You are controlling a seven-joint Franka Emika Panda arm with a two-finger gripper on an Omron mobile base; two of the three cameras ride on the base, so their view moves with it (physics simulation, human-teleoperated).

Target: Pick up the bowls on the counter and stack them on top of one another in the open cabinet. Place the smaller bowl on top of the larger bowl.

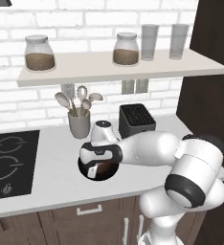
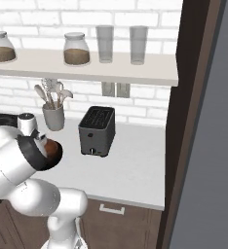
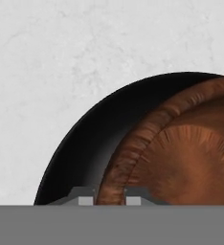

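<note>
Gripper (image 3: pixel 109 197) nearly shut, fingertips pinching the rim of the smaller bowl (image 3: pixel 181 153), one tip either side of the wall. Reddish-brown, round, matte with fine radial streaks, mouth facing up toward the hand camera; no long axis to speak of. Sits inside or just over the larger bowl (image 3: pixel 90 143), glossy black, wide and shallow, also mouth up, on the pale speckled counter (image 1: pixel 47 167) in front of the grey utensil cup (image 1: pixel 79 124) and black toaster (image 1: pixel 136 119).

The smaller bowl (image 3: pixel 181 148) sits inside the larger bowl (image 3: pixel 85 143) near the tabletop's (image 1: pixel 51 177) front edge. Behind them stands the utensil cup (image 1: pixel 79 123), the toaster (image 1: pixel 136 119) to its right, the cooktop (image 1: pixel 11 162) left.
</note>
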